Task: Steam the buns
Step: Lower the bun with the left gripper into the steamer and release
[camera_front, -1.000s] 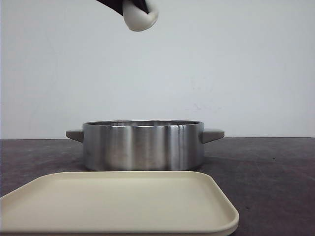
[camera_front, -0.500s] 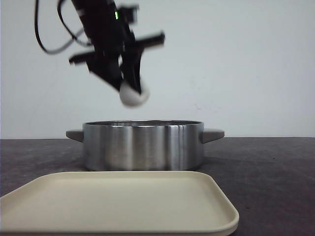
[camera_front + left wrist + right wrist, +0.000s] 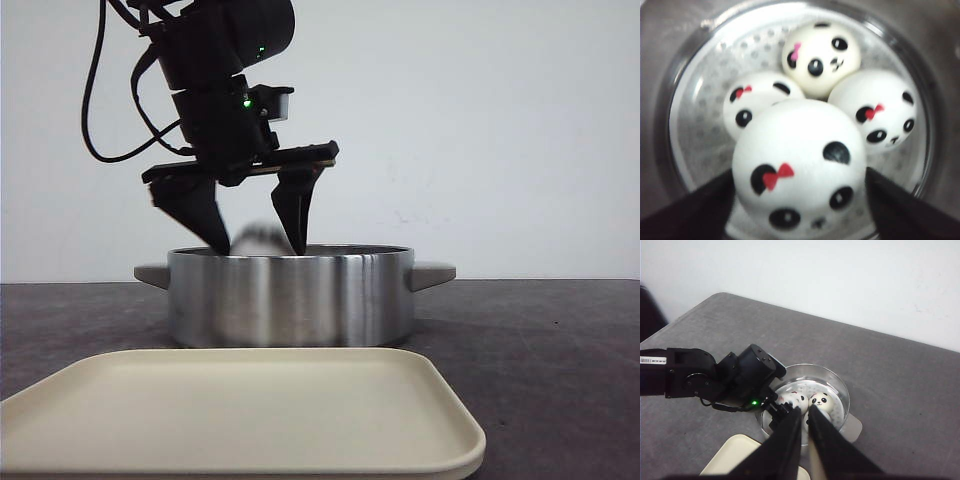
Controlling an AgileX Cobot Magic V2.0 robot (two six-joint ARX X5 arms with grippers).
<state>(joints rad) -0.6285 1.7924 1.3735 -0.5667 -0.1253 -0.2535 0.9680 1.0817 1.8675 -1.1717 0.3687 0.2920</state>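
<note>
Barcode label (image 3: 652, 360) on L arm, text unreadable.

Brushed, shiny metal steamer pot (image 3: 290, 295); glossy smooth white buns (image 3: 800, 172) on its perforated metal tray (image 3: 700, 100); matt cream plastic tray (image 3: 240, 410); rough dark tabletop (image 3: 540, 340).

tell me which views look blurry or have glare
Front view: the bun between the left hand fingers is smeared, and the pot wall carries bright streaks. Left wrist view: soft throughout, the near bun too. Right wrist view: sharp, apart from its own right hand.
</note>
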